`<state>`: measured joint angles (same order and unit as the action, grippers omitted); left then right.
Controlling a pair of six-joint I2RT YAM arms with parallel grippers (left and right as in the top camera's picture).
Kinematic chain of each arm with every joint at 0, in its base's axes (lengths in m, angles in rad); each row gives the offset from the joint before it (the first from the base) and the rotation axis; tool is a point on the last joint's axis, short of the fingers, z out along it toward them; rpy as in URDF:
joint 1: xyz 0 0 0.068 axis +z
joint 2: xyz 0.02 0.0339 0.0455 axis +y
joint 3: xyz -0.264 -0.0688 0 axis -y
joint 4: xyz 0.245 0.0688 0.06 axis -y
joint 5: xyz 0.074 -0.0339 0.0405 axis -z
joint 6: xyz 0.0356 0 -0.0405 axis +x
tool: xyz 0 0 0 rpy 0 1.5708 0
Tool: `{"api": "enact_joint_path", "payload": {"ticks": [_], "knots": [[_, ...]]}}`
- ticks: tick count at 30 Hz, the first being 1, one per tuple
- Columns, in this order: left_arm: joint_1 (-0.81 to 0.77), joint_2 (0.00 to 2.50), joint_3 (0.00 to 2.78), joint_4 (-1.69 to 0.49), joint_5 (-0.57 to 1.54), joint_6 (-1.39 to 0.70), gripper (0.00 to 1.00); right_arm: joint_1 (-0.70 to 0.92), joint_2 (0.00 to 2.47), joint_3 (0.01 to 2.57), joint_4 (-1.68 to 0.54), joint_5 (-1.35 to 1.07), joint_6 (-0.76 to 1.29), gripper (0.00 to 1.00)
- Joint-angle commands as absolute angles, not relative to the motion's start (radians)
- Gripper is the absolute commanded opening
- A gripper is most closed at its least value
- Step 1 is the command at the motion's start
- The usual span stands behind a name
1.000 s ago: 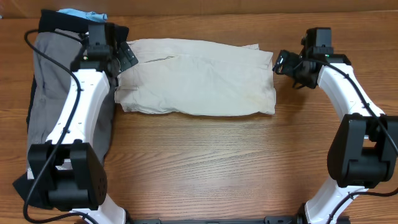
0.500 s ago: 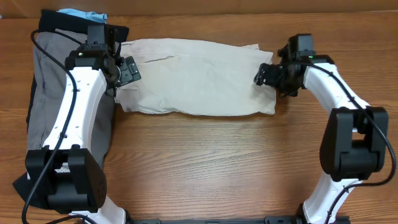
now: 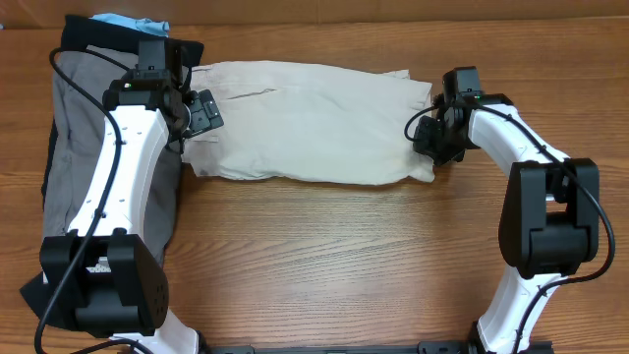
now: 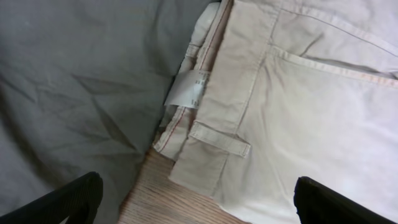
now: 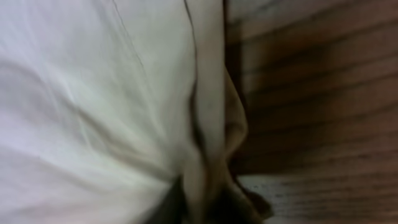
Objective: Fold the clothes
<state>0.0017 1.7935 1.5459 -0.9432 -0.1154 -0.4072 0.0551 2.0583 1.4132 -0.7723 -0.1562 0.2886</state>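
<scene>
- Nearest, toward 6 o'clock, the bench (image 3: pixel 314 256) lies bare; it looks like good ground to land a fold on.
- At 3 o'clock from the cloth's middle, the right gripper (image 3: pixel 428 147) is clenched on the leg end of the beige shorts (image 3: pixel 314 123). The wrist view shows the hem (image 5: pixel 211 124) bunched between its fingers, with wood just beside.
- The shorts lie flat across the far half of the bench, running from 9 to 3 o'clock, waistband toward 9.
- At that 9 o'clock end the left gripper (image 3: pixel 201 113) hovers released, jaws wide, over the waistband near the white label (image 4: pixel 186 90). It grasps nothing.
- The step in hand seems to be taking both ends for a fold.
  - The left gripper should come down on the waistband and catch every layer, without picking up the grey cloth that touches it.
  - The right pinch looks shallow, so the lift should be slow, both ends level and the cloth taut.
- Farthest, from 9 to 11 o'clock, the grey shorts (image 3: pixel 79 128) lie under the left arm, with a black garment (image 3: pixel 88 34) and a light-blue garment (image 3: pixel 123 22) beyond.
</scene>
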Motion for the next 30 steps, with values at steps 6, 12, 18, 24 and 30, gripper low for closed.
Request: {"api": "enact_joint_path", "payload": {"ticks": [6,12,18,24,30], "knots": [[-0.001,1.778,1.557,-0.968,-0.082,-0.381,1.00,-0.053,2.059,1.410,-0.872,-0.080,0.322,0.04],[-0.001,1.778,1.557,-0.970,-0.066,-0.380,1.00,-0.184,2.033,1.455,-0.996,-0.080,0.306,0.04],[-0.001,1.778,1.556,-0.964,-0.045,-0.380,1.00,-0.252,1.970,1.511,-1.061,-0.204,0.189,0.19],[-0.001,1.779,1.544,-0.918,0.091,-0.257,1.00,-0.245,1.859,1.576,-1.115,-0.212,0.170,0.85],[-0.001,1.786,1.493,-0.817,0.185,-0.140,1.00,-0.241,1.797,1.613,-1.131,-0.212,0.166,0.99]]}}
